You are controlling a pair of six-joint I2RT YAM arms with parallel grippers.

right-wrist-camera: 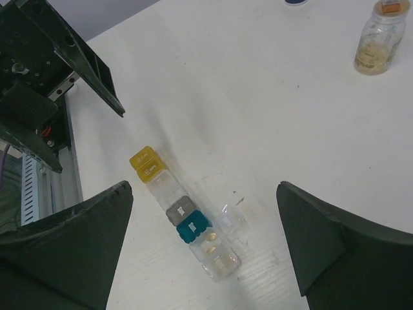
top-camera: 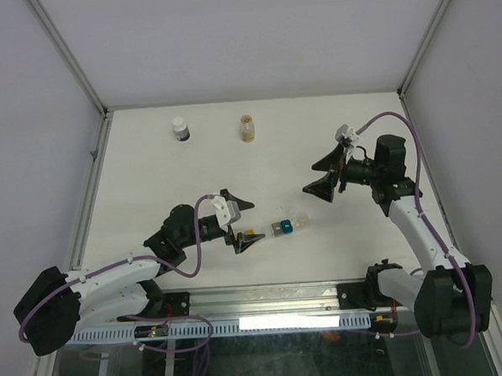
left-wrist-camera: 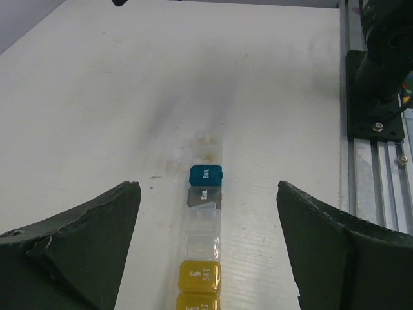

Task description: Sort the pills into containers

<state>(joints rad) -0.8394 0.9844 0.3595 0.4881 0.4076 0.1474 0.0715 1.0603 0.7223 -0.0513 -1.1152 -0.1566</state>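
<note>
Jaws of both wide open, gripping nothing. Left gripper (top-camera: 250, 222) just beside containers strip (top-camera: 285, 227), near centre; right gripper (top-camera: 311, 176) further right. Few pills (right-wrist-camera: 218, 255) in clear end cubes; more in far vial (top-camera: 247, 127). Mostly undone.

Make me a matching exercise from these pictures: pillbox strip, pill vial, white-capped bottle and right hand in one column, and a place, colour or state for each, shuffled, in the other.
Column one
1. pillbox strip
2. pill vial
3. white-capped bottle
4. right hand

Column two
A. open, holding nothing
B. dark body, standing far left
C. lying by the left hand, one cube blue
D. clear, orange inside

Pairs: 1-C, 2-D, 3-B, 4-A
</note>
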